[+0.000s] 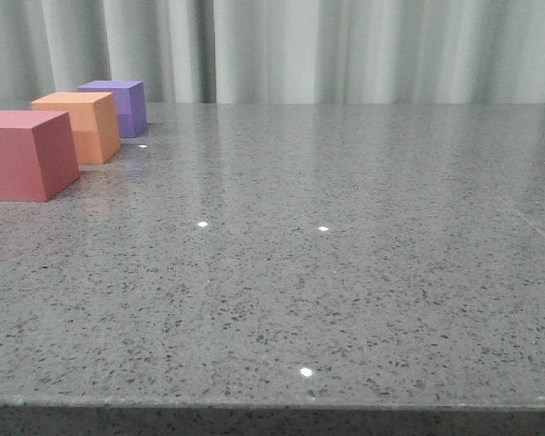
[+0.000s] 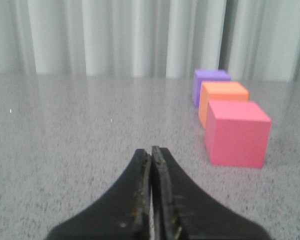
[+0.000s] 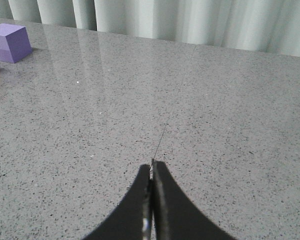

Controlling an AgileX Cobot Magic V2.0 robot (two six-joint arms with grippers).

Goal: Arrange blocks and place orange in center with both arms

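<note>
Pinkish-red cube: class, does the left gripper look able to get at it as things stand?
Probably yes. In the left wrist view bare table lies between the left gripper and the pinkish-red cube; the orange cube sits behind it. The shut fingers must open first.

Pinkish-red cube (image 1: 25,154), orange cube (image 1: 80,125), purple cube (image 1: 120,105) crowd the table's (image 1: 345,272) far left; elsewhere passage lies open.
</note>
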